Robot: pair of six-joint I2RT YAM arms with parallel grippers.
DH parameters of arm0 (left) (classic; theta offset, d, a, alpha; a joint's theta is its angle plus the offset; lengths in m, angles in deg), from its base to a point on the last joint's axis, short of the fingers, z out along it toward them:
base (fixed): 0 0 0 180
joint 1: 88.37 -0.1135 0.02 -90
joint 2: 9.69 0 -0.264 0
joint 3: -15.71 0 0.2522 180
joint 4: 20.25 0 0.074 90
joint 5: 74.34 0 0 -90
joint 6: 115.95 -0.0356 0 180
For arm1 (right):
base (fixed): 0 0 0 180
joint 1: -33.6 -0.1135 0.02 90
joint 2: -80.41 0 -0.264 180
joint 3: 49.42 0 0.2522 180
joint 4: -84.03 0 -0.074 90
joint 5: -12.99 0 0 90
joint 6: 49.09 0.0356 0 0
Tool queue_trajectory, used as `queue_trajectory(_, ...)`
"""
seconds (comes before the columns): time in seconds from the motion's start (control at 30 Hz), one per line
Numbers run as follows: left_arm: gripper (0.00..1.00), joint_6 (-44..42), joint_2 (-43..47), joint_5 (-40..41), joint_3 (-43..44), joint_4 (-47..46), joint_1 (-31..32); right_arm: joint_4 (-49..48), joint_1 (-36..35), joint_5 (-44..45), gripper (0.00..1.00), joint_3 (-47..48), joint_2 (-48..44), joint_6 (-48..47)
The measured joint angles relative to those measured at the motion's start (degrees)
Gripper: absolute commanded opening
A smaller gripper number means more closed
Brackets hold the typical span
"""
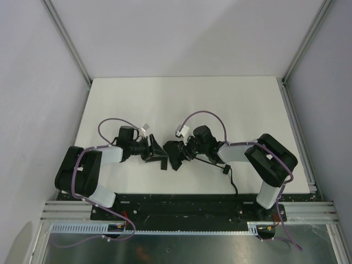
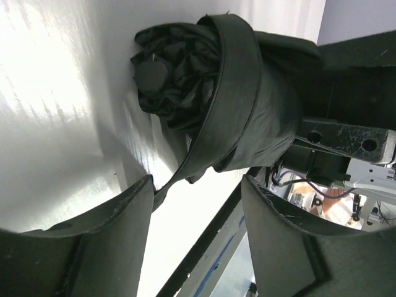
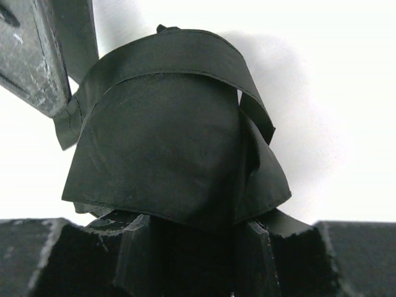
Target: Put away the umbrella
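Observation:
The black umbrella (image 1: 175, 155) lies folded into a bundle at the table's near middle, between my two grippers. A fabric strap (image 2: 234, 55) wraps around the bundle. In the right wrist view the umbrella (image 3: 161, 142) fills the frame, and my right gripper (image 3: 195, 238) is shut on its lower end, one finger (image 3: 133, 250) on each side. My left gripper (image 2: 198, 204) is open just in front of the bundle (image 2: 247, 117); the strap's loose end touches the tip of one finger (image 2: 133, 210). A thin black shaft and cord (image 1: 225, 168) trail out below the right gripper (image 1: 185, 151).
The white table (image 1: 181, 104) stretches beyond the grippers to the back wall. Grey walls and metal frame posts (image 1: 66, 38) close in the sides. A black base rail (image 1: 181, 201) runs along the near edge behind the arms.

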Motion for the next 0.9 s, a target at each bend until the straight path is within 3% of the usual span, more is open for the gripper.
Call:
queue_trajectory(0.17, 0.51, 1.4, -0.1, 0.0, -0.3, -2.0, 2.4, 0.0, 0.0, 0.0, 0.00, 0.0, 0.0, 0.0)
queue_trajectory(0.5, 0.03, 3.6, -1.5, 0.3, -0.3, -4.8, 4.9, 0.0, -0.2, 0.5, 0.00, 0.0, 0.0, 0.0)
queue_trajectory(0.9, 0.00, 5.2, 6.0, 1.8, -0.4, -5.1, 6.7, -0.5, -0.2, 3.8, 0.00, 0.0, 0.0, 1.8)
